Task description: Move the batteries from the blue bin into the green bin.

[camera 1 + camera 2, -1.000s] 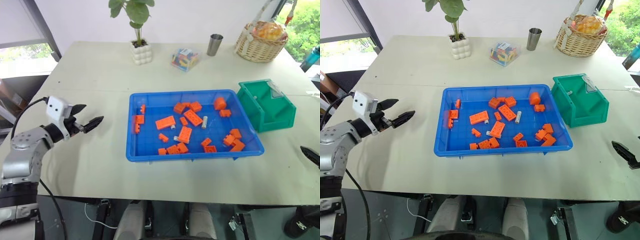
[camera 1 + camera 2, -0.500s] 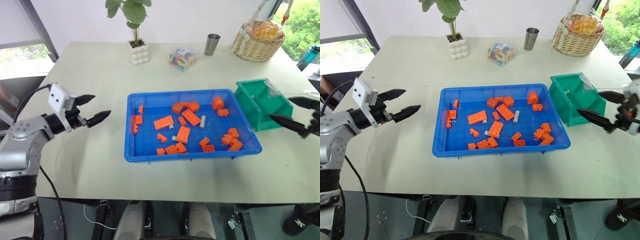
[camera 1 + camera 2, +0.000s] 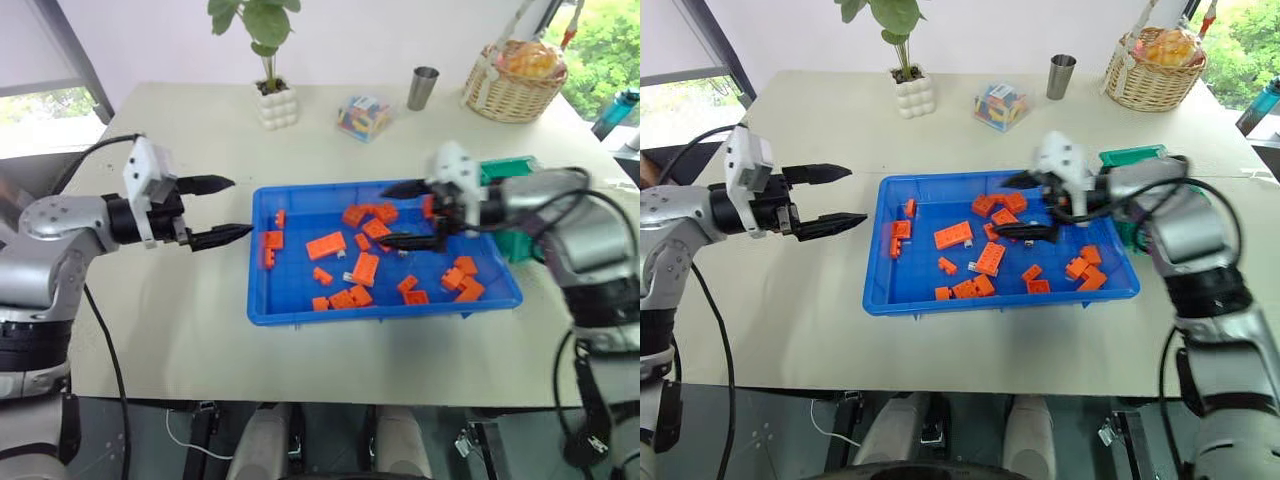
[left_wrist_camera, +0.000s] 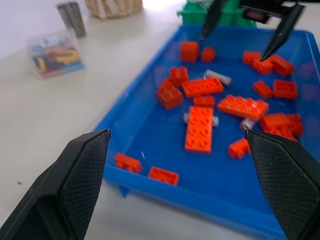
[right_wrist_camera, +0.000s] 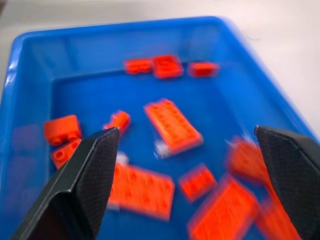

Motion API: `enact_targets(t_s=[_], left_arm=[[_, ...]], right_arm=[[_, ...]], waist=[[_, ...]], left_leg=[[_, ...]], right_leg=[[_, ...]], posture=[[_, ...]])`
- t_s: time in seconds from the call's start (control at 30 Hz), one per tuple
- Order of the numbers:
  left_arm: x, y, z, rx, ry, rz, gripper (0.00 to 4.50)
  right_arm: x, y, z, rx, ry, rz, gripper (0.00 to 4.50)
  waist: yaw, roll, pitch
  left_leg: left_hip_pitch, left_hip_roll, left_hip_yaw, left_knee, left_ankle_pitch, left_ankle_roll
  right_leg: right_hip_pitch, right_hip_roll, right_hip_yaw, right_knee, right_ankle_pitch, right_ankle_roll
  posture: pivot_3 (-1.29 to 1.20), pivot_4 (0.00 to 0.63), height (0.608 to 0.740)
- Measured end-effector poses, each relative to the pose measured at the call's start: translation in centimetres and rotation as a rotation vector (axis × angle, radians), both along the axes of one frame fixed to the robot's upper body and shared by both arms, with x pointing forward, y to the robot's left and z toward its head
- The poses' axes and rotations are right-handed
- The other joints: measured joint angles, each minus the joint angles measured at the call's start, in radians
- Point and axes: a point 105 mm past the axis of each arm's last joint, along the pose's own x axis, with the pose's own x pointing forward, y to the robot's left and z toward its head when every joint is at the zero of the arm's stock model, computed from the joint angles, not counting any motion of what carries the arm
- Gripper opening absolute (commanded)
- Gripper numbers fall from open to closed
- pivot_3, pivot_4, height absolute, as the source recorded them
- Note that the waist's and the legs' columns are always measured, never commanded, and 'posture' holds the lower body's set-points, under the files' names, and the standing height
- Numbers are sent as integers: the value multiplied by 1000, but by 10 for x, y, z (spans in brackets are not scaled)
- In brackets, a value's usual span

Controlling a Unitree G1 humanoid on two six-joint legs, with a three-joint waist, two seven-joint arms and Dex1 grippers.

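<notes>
Reaching over the blue bin (image 3: 300,312) with both tools spread apart and nothing clamped.

The right tool (image 3: 398,213) is being held over the middle of the blue bin, jaws wide, above the orange bricks (image 3: 329,245); the left tool (image 3: 222,208) is being held wide open just beside the bin's left wall, over the tabletop (image 3: 170,320). Batteries (image 4: 217,76) are being seen lying among the bricks on the blue bin's floor: one beside a long brick near the middle, others partly hidden under bricks. The green bin (image 3: 506,168) is sitting touching the blue bin's far right corner, mostly hidden behind the right arm; its contents cannot be told. Judged from this, the transfer is being left largely undone, with no battery gripped yet.
</notes>
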Motion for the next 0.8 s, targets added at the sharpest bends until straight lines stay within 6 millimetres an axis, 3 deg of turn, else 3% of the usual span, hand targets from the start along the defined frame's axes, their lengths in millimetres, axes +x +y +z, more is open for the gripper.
enact_targets(t_s=[0.07, 0.13, 0.53, 0.63, 0.73, 0.8], left_arm=[[-6, -5, -3, 23, 8, -37, 4500], [-12, -8, -7, 44, 15, -62, 4500], [-27, -15, -15, 65, 12, -62, 4500], [-27, -14, -11, 55, -7, -50, 4500], [-28, -14, -13, 55, -3, -42, 4500], [-28, -14, -13, 55, -2, -41, 4500]], right_arm=[[3, 23, -8, -74, -3, 85, 4428], [8, 34, -20, -131, 6, 121, 4428], [39, 42, -66, -292, 51, 124, 4428], [42, 42, -68, -286, 58, 119, 3651], [41, 43, -69, -279, 66, 129, 2196], [40, 47, -68, -271, 64, 144, 2236]], waist=[[2, 0, 0], [5, 0, 0], [-22, 0, 0], [-27, 0, 0], [-30, 0, 0], [-31, 0, 0]], left_leg=[[0, -3, -2, 0, 0, 0], [0, -5, -4, 0, 0, 0], [-1, -10, -9, -2, 0, -1], [-1, -10, -9, -3, 1, -2], [0, -10, -9, -3, 1, -2], [0, -10, -10, -3, 1, -2]], right_leg=[[-3, 0, 0, 5, 0, 0], [-6, 0, 1, 6, 0, 0], [-9, 1, 6, 10, 0, 0], [-9, 1, 6, 10, 0, 0], [-9, 1, 6, 10, 0, 0], [-9, 1, 6, 10, 0, 0]], posture=[[0, 150, 644], [0, 150, 644], [0, 150, 644], [0, 150, 644], [0, 150, 644], [0, 150, 644]])
